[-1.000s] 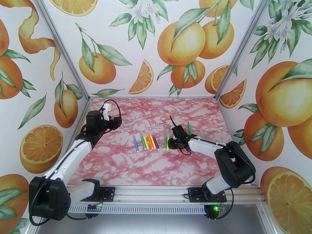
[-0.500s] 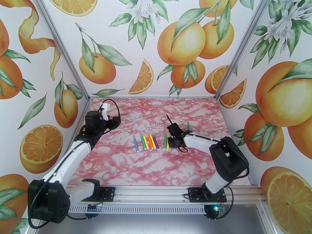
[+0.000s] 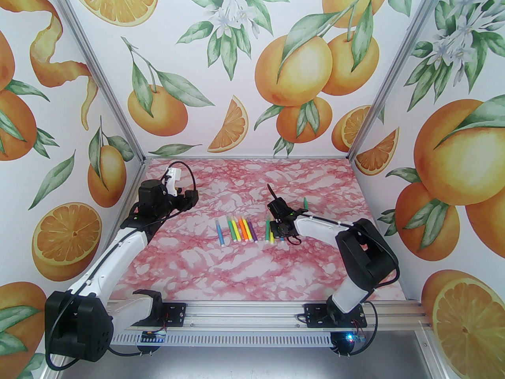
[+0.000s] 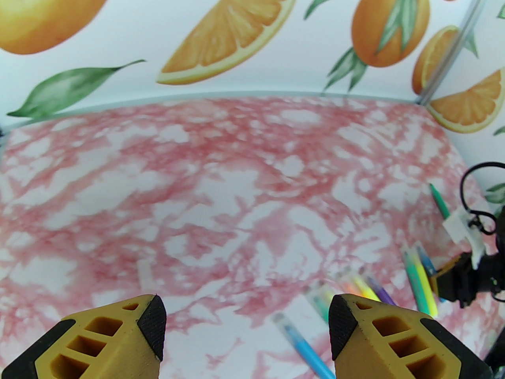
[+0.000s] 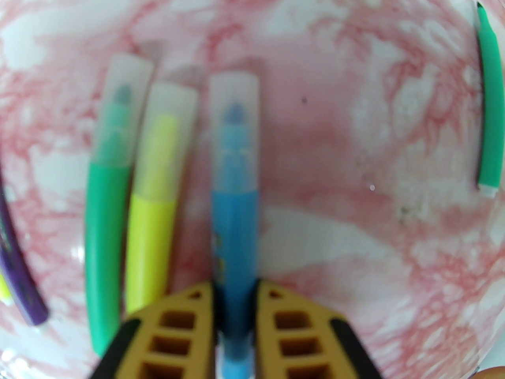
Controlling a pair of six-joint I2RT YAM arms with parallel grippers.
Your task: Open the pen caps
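Jaws on the right arm are clamped on the blue pen (image 5: 235, 227), one side each of the barrel, low down near its tail end. Its cap (image 5: 234, 132), a clear sleeve with the blue tip showing through, sticks straight out ahead of the jaws, on and untouched. Pen looks flat on the tabletop (image 5: 335, 231); lifted or not, cannot tell.

Just left of the right jaws: yellow pen (image 5: 152, 231), then green pen (image 5: 106, 231), both capped and parallel to the held one, yellow nearly touching it. Further left a purple pen (image 5: 19, 274), at the edge of view. Well off to the right and ahead, an uncapped green pen (image 5: 489, 105), tip bare, lying alone.

Left jaws stand apart, nothing between them, over bare tabletop well away from the right jaws. In the left wrist view another blue pen (image 4: 302, 344) shows on the tabletop past their gap. The main row of pens (image 3: 236, 230) sits between the two arms in the top view.

Step in hand, as I read it: secure the blue barrel so the other arm can pull the cap. To do it well:
- Clamp on the barrel only, clear of the cap seam.
- Lift straight up so the yellow neighbour is not dragged.
- Present the cap end toward the left jaws.
- Close those on the clear sleeve alone and pull along the pen's axis, no bending.

Risk: thin barrel may swivel in the grip.
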